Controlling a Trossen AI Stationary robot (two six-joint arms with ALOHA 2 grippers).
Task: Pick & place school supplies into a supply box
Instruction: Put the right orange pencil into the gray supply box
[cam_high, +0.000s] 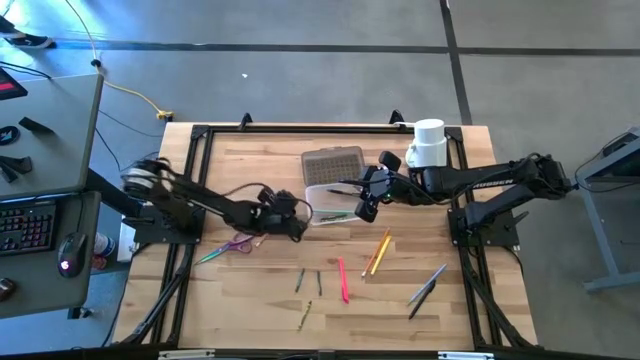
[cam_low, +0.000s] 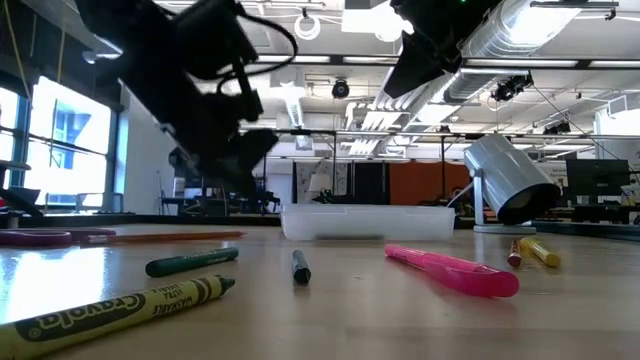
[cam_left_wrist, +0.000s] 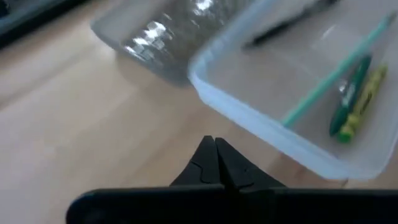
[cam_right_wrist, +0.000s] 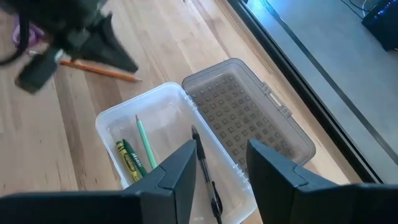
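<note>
**Supply box open between both grippers**

Wooden tabletop (cam_high: 260, 290) carried the supply box (cam_high: 328, 203) at its centre, lid back, holding a green pencil (cam_right_wrist: 147, 151), two crayons (cam_right_wrist: 129, 159) and a black pen (cam_right_wrist: 206, 174). Right gripper (cam_right_wrist: 218, 163) hovered directly above it, fingers spread and empty. Left gripper (cam_left_wrist: 216, 163) sat clenched, empty, just left of the box.

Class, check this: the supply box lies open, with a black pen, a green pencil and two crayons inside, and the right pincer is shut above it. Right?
Not quite. The right wrist view shows the right pincer open, not shut, above the supply box. The black pen, green pencil and two crayons are inside.
</note>
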